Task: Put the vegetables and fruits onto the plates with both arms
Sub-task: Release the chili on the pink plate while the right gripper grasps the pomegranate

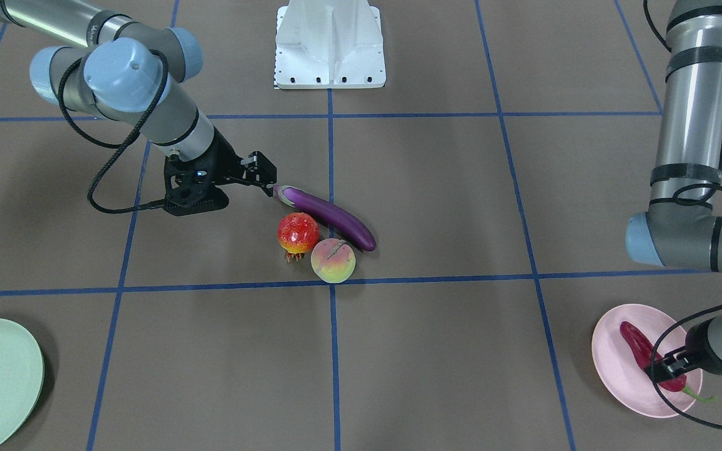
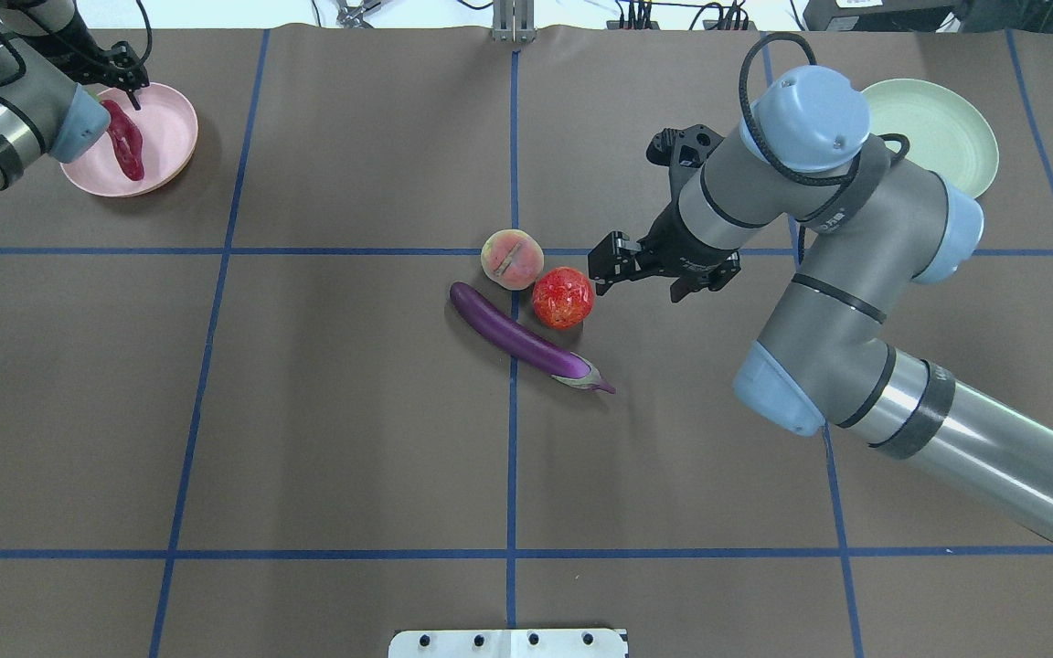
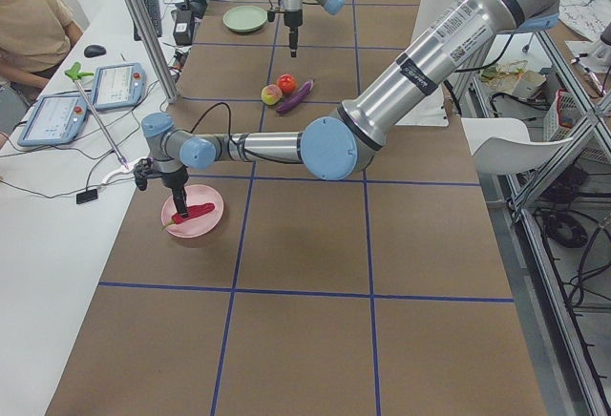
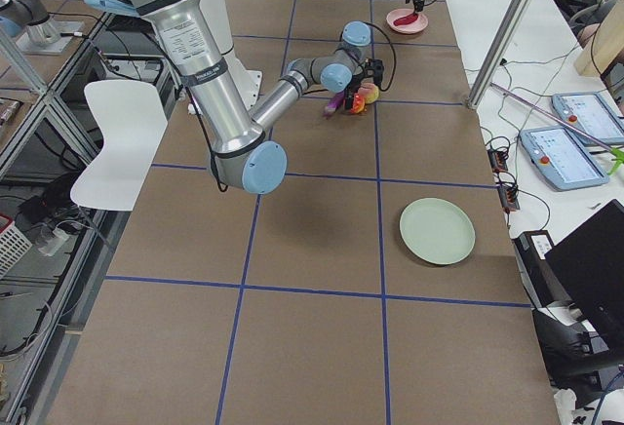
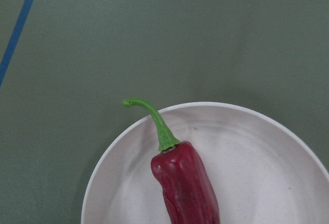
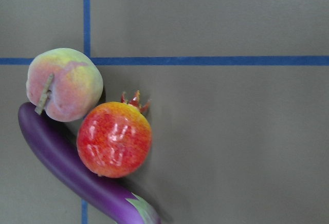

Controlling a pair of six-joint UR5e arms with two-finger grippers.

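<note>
Pomegranate [image 2: 563, 297] lay on the surface just beyond the right end effector [image 2: 603, 265], whose jaws appeared parted and empty. Eggplant [image 2: 526, 343] ran diagonally alongside, touching it. Left end effector [image 1: 659, 372], well apart over the chili [image 1: 637, 344], was open.

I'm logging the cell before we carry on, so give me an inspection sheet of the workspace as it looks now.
Surface: brown table with a blue tape grid.
Job's things: eggplant, pomegranate and peach clustered mid-table; chili on pink plate; green plate bare.
Clutter: nothing seen.
Grippers: left gripper over chili, open; right gripper open beside eggplant's cap.
Cables: black cable looped off right wrist.
Surroundings: operator and pendants at side bench.
</note>
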